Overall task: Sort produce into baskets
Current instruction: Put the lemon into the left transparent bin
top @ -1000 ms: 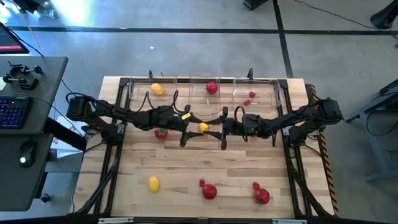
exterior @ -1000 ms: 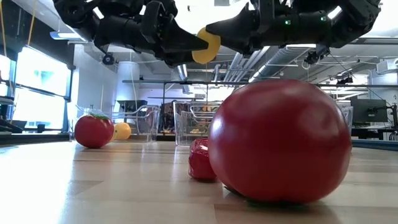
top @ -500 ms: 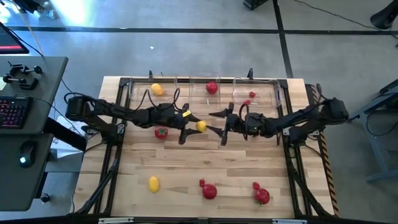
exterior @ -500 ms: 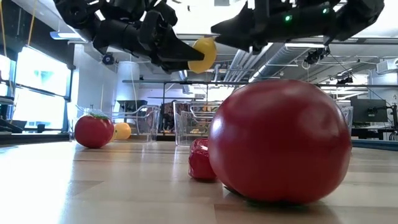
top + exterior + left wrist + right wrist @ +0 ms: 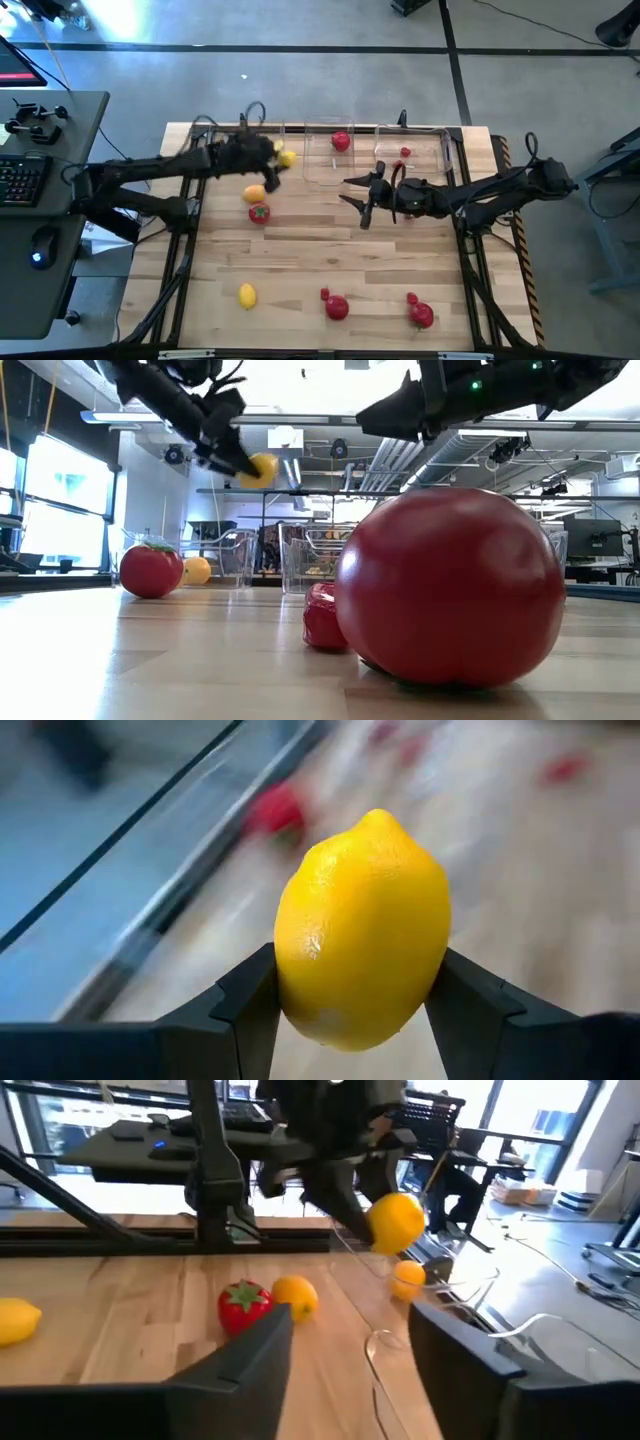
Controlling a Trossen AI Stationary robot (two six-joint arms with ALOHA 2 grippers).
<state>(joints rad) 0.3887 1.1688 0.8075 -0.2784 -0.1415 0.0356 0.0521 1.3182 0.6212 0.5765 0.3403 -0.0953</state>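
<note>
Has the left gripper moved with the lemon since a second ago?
Yes. The left gripper carried the lemon from mid-table toward the leftmost basket.

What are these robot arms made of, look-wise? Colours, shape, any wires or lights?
Both arms are slim, jointed and matt black. The left arm carries loose black cable loops near its wrist. The right arm has similar cabling, and small green lights glow on it in the low view. Each ends in a hand with two flat, angular black fingers: left hand, right hand.

We see a glossy, finely dimpled yellow lemon (image 5: 362, 930) between matt black plastic fingers (image 5: 245, 1005), above the pale, smooth wooden table (image 5: 300, 260).
</note>
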